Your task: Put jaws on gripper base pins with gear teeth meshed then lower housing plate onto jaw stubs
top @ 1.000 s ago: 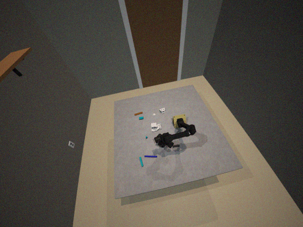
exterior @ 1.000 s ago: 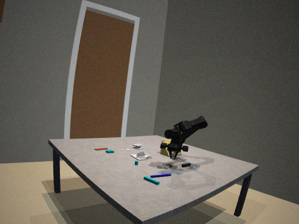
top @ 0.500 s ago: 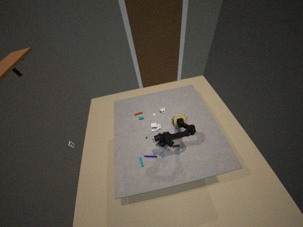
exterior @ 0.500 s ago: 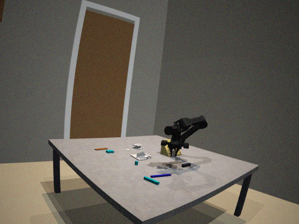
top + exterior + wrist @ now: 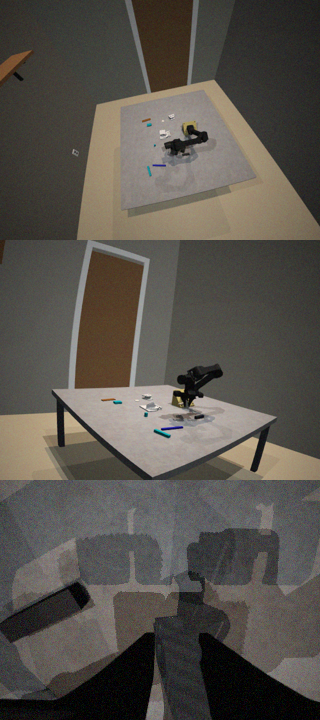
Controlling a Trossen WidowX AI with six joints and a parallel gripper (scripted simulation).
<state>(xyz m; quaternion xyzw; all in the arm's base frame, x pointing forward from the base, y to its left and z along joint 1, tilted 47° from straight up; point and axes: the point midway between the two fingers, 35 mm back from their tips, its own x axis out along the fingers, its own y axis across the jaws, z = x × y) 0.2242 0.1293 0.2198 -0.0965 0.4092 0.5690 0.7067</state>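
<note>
My gripper [image 5: 178,152] [image 5: 187,406] [image 5: 176,641] is shut on a pale jaw [image 5: 182,680], held above the table. In the wrist view the jaw runs lengthwise between the fingertips; its far end is in shadow. The white gripper base [image 5: 162,137] [image 5: 145,408] lies on the table to the left of the gripper in the top view. A white toothed part [image 5: 168,133] [image 5: 156,407], seemingly the other jaw, rests on it; its fit on a pin is too small to tell. A white piece with two dark holes [image 5: 171,116] [image 5: 146,395], seemingly the housing plate, lies farther back.
A black block [image 5: 185,154] [image 5: 199,416] [image 5: 42,612] lies beside the gripper. A blue bar [image 5: 159,165] [image 5: 172,428], teal bar [image 5: 149,171] [image 5: 162,433], teal cylinder [image 5: 154,145] [image 5: 146,414], teal block [image 5: 149,125] [image 5: 117,402], orange strip [image 5: 146,120] [image 5: 108,399] and small white chip [image 5: 162,120] [image 5: 136,400] lie around.
</note>
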